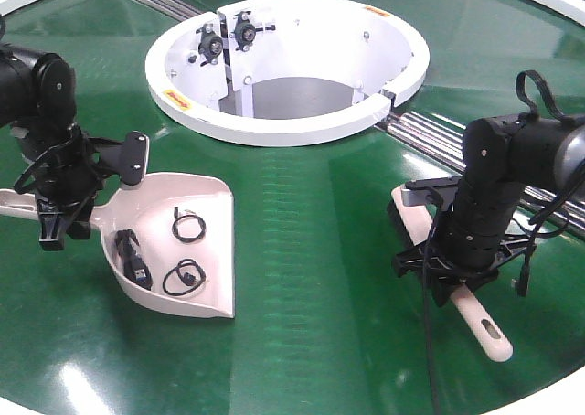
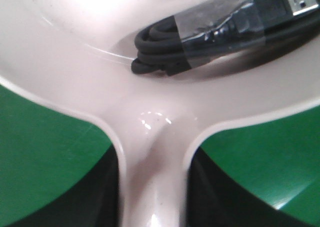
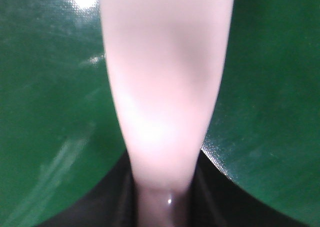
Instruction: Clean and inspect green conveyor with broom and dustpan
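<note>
The pale dustpan (image 1: pixel 196 218) lies flat on the green conveyor (image 1: pixel 311 269) at the left, its mouth facing right. My left gripper (image 1: pixel 66 212) is shut on its handle; in the left wrist view the handle (image 2: pixel 152 177) runs between the dark jaws of that gripper (image 2: pixel 152 199). In the pan lie a bundled black cable (image 2: pixel 210 32) and two small coiled cables (image 1: pixel 187 225). At the right, the broom (image 1: pixel 484 324) rests on the belt, slotted handle end toward me. My right gripper (image 1: pixel 452 267) is shut on the broom handle (image 3: pixel 165 87), which my right gripper (image 3: pixel 162 199) clamps low in its wrist view.
The white inner ring wall (image 1: pixel 292 122) encloses an opening behind both arms. Silver rollers (image 1: pixel 439 127) cross the belt at the back right and back left. The conveyor's white outer rim (image 1: pixel 548 392) curves along the near right edge.
</note>
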You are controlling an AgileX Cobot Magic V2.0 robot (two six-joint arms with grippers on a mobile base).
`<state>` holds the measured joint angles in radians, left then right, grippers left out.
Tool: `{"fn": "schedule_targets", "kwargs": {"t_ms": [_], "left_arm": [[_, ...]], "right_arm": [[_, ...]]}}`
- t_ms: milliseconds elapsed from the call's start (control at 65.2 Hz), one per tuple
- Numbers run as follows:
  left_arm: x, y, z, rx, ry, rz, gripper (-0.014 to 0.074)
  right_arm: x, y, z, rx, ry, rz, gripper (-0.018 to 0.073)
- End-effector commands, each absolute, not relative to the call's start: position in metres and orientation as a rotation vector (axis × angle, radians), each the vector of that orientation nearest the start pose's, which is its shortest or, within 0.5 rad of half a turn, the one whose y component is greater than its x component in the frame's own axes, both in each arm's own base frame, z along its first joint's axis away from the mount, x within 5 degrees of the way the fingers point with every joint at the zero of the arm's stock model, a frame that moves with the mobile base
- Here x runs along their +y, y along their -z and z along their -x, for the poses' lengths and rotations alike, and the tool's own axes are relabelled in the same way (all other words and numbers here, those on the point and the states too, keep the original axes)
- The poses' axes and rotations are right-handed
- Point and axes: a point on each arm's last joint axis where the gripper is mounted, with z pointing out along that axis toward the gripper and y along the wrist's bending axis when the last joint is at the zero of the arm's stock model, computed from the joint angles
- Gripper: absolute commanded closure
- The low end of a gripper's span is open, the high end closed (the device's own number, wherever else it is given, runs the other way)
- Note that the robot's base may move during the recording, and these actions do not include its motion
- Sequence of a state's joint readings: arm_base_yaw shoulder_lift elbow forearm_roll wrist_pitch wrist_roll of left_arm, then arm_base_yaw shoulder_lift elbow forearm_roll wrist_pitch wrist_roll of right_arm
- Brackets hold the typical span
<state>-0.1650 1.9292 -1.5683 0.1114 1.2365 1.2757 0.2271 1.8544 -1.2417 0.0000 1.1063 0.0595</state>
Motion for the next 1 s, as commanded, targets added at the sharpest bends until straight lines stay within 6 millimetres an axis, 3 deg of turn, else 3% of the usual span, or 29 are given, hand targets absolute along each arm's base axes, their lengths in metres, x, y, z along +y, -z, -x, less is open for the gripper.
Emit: {"fn": "schedule_targets", "kwargs": {"t_ms": [0,261,629,767,982], "left_arm": [[-0.062,-0.265,-0.379,2.324,-0.166,-1.971,0.0557],[-0.062,-0.265,-0.379,2.364,-0.151,-1.914,0.0423],[-0.064,-0.265,-0.379,2.408,-0.128,-1.846,0.0145],[-0.064,-0.265,-0.379,2.409,-0.128,-1.843,0.0109],[-0.068,-0.275,-0.374,2.389,-0.069,-1.79,0.0111]], "right_arm": [[0.075,-0.204,-0.328,3.151,-0.007,0.265,0.0564],[0.075,-0.204,-0.328,3.151,-0.007,0.265,0.0564],[0.075,-0.204,-0.328,3.15,-0.007,0.265,0.0557],[0.075,-0.204,-0.328,3.146,-0.008,0.27,0.0514],[0.075,-0.204,-0.329,3.138,-0.009,0.271,0.0357]]}}
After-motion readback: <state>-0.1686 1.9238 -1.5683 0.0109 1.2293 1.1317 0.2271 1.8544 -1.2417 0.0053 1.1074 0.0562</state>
